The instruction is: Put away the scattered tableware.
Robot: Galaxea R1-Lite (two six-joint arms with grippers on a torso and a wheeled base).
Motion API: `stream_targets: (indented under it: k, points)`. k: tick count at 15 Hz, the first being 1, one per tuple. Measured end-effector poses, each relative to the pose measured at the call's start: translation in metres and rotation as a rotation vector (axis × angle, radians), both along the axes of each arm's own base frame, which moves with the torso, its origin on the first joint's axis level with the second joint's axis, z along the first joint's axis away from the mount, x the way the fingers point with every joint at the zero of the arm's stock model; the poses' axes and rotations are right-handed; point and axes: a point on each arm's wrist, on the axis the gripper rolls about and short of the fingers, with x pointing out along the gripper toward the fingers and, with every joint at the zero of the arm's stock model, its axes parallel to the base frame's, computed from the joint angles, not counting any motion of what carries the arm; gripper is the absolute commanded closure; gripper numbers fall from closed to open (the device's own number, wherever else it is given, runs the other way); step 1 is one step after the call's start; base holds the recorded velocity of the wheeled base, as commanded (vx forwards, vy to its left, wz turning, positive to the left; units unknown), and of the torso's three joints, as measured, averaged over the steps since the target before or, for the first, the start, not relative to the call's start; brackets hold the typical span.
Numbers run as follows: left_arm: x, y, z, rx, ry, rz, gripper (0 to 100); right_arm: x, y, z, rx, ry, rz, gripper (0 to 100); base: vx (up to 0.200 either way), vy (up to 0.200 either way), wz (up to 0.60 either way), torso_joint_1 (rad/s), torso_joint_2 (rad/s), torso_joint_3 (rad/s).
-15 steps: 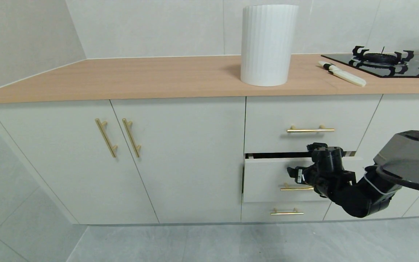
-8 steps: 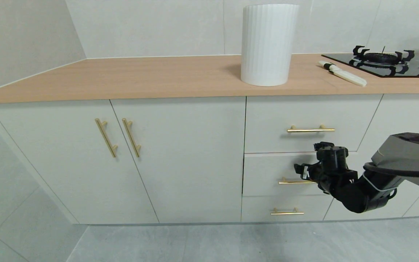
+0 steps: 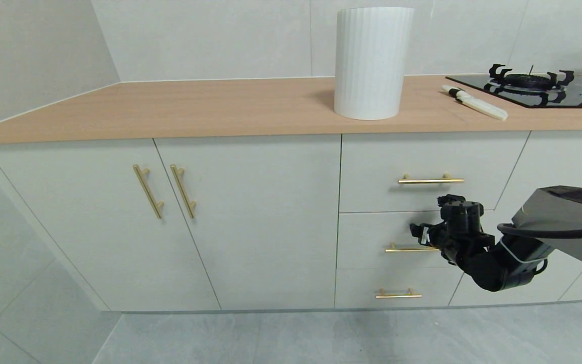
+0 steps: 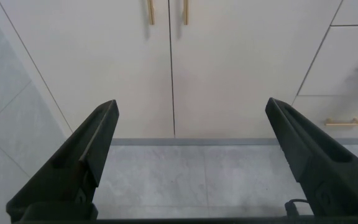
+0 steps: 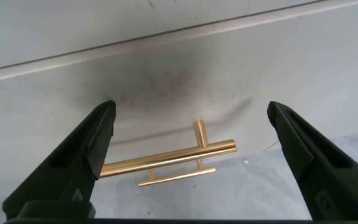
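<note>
In the head view, a wooden surface (image 3: 195, 106) runs along a tiled wall above pale cabinets. On it stands a tall white ribbed container (image 3: 372, 63), and to its right lies the knife (image 3: 474, 102), flat on the wood with its pale blade angled toward the front edge, between the container and the gas hob (image 3: 538, 88) and just beside the hob's near corner. Below, two cabinet doors (image 3: 170, 222) carry slanted gold pulls, and to their right is a stack of three drawers. The middle drawer (image 3: 372, 240) stands out slightly from its neighbours, not quite shut. The right end effector (image 3: 422, 235) is at the right end of that drawer's bar handle (image 3: 404, 248), with the dark arm stretching back toward the lower right. In the left wrist view, the left end effector (image 4: 191, 124) hangs low before the cabinet doors with its two dark fingers (image 4: 89, 155) spread wide and nothing between them; past them lie the grey tiled floor (image 4: 185, 180) and the foot of the cabinets, and the bottom drawer (image 4: 337, 112) shows at one side. In the right wrist view, the right end effector's fingers (image 5: 86, 162) are likewise spread wide, close to the middle drawer's front. The gold bar handle lies across the gap, one end hidden behind a finger and the other ending near the middle of the gap beside its short post. Whether either finger touches the bar cannot be told.
</note>
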Motion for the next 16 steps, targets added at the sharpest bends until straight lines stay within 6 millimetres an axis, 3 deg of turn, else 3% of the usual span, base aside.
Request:
stream_targets:
  k: [5,8,12,16]
  points:
    - [0.0,0.0,0.0,0.0,0.0,0.0,0,0.003,-0.001,0.002,0.023,-0.02,-0.015,0,0.0,0.0,0.0,0.0,0.0,0.0]
    - [0.0,0.0,0.0,0.0,0.0,0.0,0,-0.009,-0.002,0.011,0.027,-0.013,0.002,0,0.0,0.0,0.0,0.0,0.0,0.0]
    - [0.0,0.0,0.0,0.0,0.0,0.0,0,-0.062,-0.003,0.054,0.036,0.023,0.115,0,0.0,0.0,0.0,0.0,0.0,0.0]
    - [0.0,0.0,0.0,0.0,0.0,0.0,0,-0.126,-0.013,0.118,0.006,-0.091,0.163,0,0.0,0.0,0.0,0.0,0.0,0.0]
